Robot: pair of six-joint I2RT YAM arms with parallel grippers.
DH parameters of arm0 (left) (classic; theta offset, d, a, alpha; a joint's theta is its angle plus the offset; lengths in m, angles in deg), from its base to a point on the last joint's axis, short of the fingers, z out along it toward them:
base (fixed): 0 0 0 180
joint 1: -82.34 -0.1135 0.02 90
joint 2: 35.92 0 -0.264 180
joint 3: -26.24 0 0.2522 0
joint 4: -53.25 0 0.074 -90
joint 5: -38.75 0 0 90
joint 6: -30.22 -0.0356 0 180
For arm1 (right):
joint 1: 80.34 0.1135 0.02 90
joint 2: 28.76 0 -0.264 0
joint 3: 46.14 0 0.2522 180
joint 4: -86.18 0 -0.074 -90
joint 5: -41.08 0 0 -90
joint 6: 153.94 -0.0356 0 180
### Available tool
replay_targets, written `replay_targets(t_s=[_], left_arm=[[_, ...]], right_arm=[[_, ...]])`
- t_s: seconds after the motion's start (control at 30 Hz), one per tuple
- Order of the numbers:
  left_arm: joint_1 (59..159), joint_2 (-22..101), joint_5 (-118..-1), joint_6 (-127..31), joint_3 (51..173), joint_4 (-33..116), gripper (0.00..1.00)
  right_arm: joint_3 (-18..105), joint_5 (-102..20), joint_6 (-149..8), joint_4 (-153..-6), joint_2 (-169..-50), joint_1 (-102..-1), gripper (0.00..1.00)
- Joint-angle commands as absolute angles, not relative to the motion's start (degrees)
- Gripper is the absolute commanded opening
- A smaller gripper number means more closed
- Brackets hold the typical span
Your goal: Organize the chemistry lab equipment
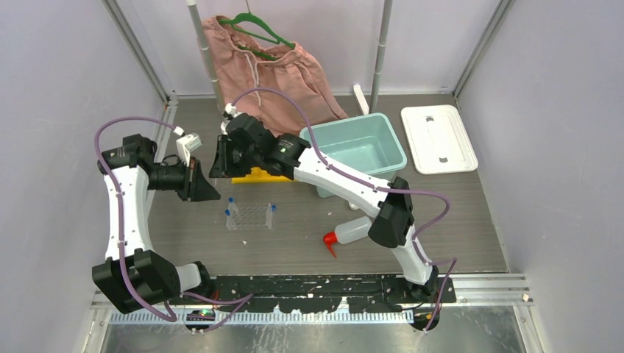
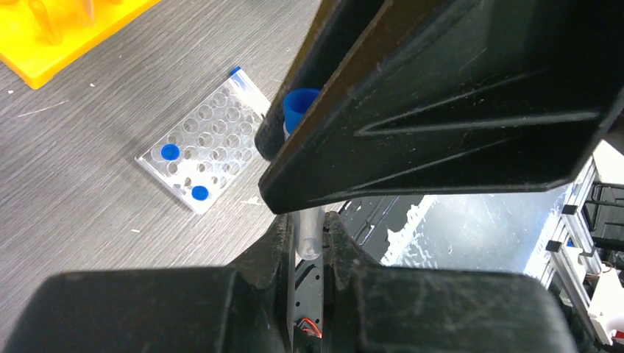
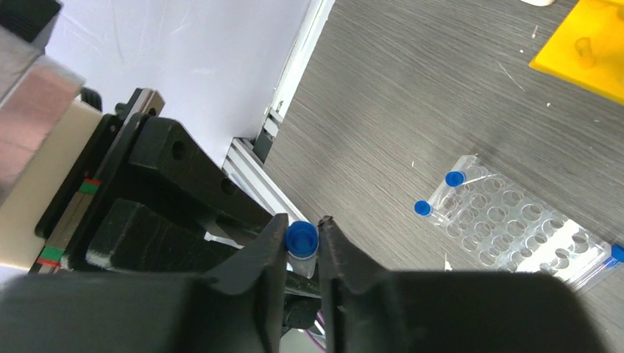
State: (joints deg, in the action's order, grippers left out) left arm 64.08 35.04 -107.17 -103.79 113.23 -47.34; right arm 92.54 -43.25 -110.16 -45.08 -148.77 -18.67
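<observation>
A small clear blue-capped vial is held in the air between both grippers. My left gripper is shut on its clear lower body. My right gripper is shut on its blue cap end, which also shows in the left wrist view. In the top view the left gripper and right gripper meet left of the yellow rack. The clear rack lies below them on the table with three blue-capped vials at its edges. The white squeeze bottle with red nozzle lies on its side under the right arm.
A teal bin stands at the back centre, with its white lid to its right. Pink shorts on a green hanger hang at the back. The clear rack and yellow rack show below the left wrist.
</observation>
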Motion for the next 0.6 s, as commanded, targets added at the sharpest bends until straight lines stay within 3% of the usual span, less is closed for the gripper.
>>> replay_targets(t_s=[0.0, 0.07, 0.13, 0.17, 0.27, 0.57], left_arm=[[64.5, 34.1, -106.8, -102.7, 113.0, -44.2, 0.06], [64.5, 34.4, -105.7, -101.3, 113.0, -43.1, 0.34], [64.5, 34.7, -104.2, -98.9, 113.1, -41.7, 0.62], [64.5, 34.8, -103.1, -96.8, 113.2, -40.6, 0.68], [64.5, 35.4, -99.3, -92.7, 114.6, -38.6, 0.79], [64.1, 36.1, -82.0, -81.7, 115.9, -29.0, 0.99]], right_arm=[[96.5, -41.2, -108.3, -44.2, -148.7, -18.9, 0.19], [96.3, -42.5, -107.0, -43.5, -148.2, -19.0, 0.08], [95.2, -45.5, -104.8, -42.8, -147.0, -19.0, 0.03], [93.9, -47.4, -103.6, -42.8, -145.6, -19.0, 0.02], [87.5, -55.4, -100.0, -45.2, -141.4, -19.0, 0.01], [64.9, -71.5, -88.2, -63.4, -134.7, -16.1, 0.01]])
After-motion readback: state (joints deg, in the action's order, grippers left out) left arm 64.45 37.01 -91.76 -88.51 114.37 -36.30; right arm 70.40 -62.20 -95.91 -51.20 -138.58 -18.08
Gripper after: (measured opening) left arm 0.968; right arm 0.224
